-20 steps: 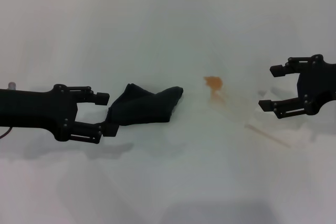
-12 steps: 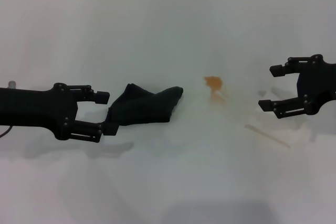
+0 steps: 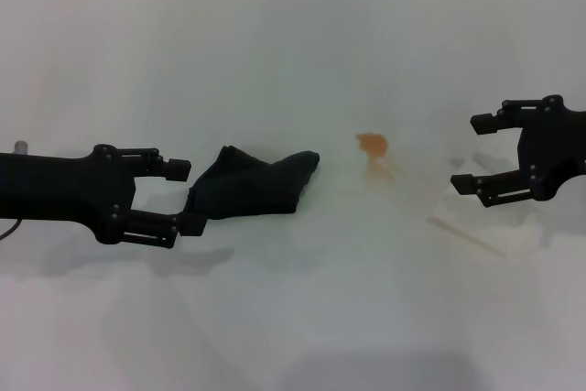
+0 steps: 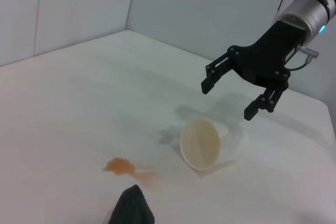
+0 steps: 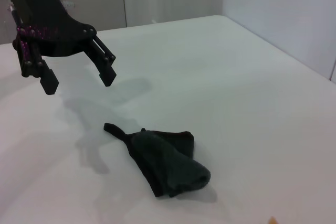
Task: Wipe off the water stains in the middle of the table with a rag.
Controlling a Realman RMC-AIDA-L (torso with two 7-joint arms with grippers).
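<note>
Two grippers hover over the table (image 3: 293, 61), jaws spread. Left gripper (image 3: 180, 197) sits just beside the rag (image 3: 252, 185), apparently above it. Water stains (image 3: 372, 145) lie mid-table, apart from the rag. Right gripper (image 3: 474, 153) holds above a tipped white cup (image 4: 207, 142).

The bench (image 3: 293, 61) is plain white. The rag (image 3: 252, 185) lies crumpled left of centre. The water stains (image 3: 374, 148) sit near centre. A white cup (image 4: 207, 142) lies tipped over toward the right edge.
</note>
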